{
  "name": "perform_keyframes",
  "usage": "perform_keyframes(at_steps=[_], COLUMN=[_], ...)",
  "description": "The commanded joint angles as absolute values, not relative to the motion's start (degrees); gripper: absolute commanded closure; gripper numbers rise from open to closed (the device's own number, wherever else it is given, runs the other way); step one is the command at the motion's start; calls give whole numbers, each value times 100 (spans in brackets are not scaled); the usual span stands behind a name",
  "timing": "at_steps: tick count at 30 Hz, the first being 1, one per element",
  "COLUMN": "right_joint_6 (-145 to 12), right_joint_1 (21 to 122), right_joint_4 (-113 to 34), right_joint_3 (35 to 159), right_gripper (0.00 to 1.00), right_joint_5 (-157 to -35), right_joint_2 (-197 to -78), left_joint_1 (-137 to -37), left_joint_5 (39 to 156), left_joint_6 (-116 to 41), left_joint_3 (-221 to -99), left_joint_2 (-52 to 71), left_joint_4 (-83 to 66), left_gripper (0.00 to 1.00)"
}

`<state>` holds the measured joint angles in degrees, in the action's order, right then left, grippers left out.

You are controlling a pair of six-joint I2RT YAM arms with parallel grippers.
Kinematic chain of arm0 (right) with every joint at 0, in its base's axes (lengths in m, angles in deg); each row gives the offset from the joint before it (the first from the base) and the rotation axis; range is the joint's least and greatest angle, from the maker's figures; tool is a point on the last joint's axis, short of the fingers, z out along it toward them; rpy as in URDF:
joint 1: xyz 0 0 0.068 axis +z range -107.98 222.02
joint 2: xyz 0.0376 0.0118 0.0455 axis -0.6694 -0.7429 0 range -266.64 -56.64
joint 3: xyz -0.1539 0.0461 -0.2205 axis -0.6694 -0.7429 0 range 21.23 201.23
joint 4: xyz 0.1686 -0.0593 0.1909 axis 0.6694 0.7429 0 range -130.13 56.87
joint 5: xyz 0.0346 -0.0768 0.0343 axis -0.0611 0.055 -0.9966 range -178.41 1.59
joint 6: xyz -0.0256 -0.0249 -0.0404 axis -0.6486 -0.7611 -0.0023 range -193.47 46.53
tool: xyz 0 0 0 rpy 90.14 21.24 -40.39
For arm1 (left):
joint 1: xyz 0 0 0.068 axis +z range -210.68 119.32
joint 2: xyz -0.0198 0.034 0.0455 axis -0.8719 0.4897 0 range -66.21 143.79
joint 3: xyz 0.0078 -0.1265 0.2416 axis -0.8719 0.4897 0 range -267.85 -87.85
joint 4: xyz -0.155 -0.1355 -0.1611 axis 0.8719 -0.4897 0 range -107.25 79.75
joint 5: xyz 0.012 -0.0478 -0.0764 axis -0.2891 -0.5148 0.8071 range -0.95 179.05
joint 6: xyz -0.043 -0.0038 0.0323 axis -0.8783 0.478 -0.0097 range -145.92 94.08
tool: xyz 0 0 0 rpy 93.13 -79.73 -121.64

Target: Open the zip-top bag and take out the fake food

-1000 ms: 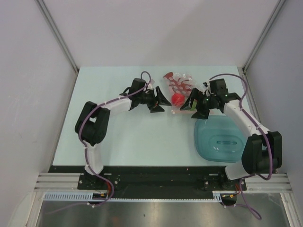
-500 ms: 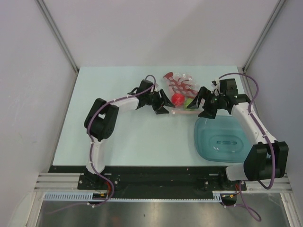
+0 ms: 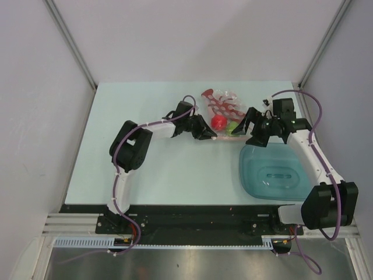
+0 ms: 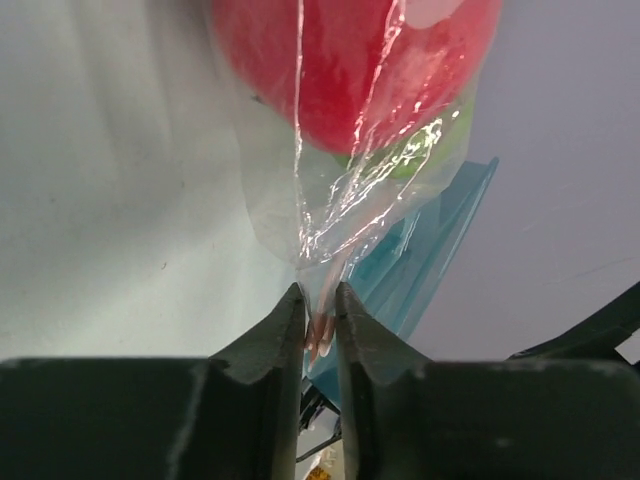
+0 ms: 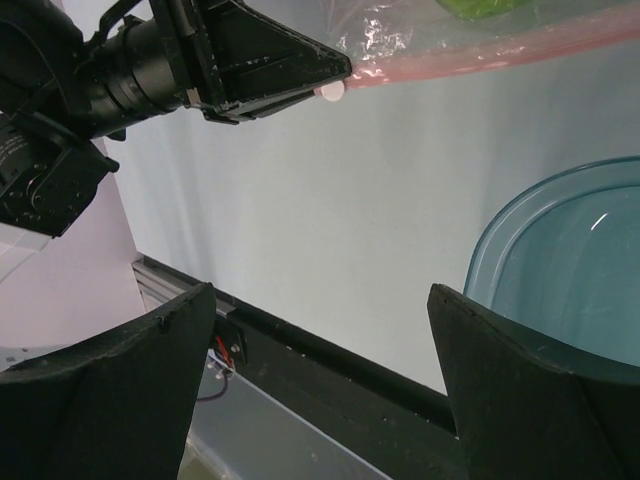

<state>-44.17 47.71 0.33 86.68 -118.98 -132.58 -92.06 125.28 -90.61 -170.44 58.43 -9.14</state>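
The zip-top bag (image 3: 223, 108) lies at the far middle of the table (image 3: 157, 169), with the fake food (image 3: 218, 122) inside it. The left gripper (image 4: 318, 298) is pinched tight on the bag's pink zip edge at its near-left corner. The right gripper (image 5: 320, 300) is spread wide and holds nothing, just right of the bag, near the far edge of the teal tray (image 3: 271, 175). White walls (image 3: 175, 41) enclose the table.

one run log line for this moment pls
left pincer: shut on zip-top bag zip edge | right pincer: open, beside bag | fake food: inside bag
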Motion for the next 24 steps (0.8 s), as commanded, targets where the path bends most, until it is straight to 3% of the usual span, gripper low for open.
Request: perform_keyframes(at_steps=[1, 4, 6, 10, 11, 17, 24], right_joint_6=[-4561, -4561, -4552, -4535, -4544, -4570, -4588], right_joint_1=[4799, 4870, 4914, 4923, 4914, 4914, 4923], right_joint_4=[-5, -76, -102, -137, -137, -85, -67], right_joint_3=[8521, 8468, 8477, 8495, 8486, 8442, 8380], right_gripper=[8, 8, 8, 8, 8, 8, 8], right_joint_5=[-11908, -11935, -11944, -11961, -11962, -11970, -11979], right_joint_2=[-13144, -13205, -13240, -13232, -13232, -13161, -13109], left_joint_1=[-9206, -9215, -9232, -9197, -9197, -9136, -9013], left_joint_5=[12588, 12597, 12623, 12492, 12448, 12219, 12236], left_joint_6=[-9140, -9228, -9482, -9509, -9474, -9325, -9377], left_joint_3=[-17240, -17153, -16890, -16634, -16651, -16985, -17231], left_joint_2=[5754, 5622, 5438, 5279, 5288, 5455, 5648], left_joint_4=[-533, -445, -139, -268, -312, -655, -674], left_gripper=[87, 100, 100, 50, 48, 46, 67])
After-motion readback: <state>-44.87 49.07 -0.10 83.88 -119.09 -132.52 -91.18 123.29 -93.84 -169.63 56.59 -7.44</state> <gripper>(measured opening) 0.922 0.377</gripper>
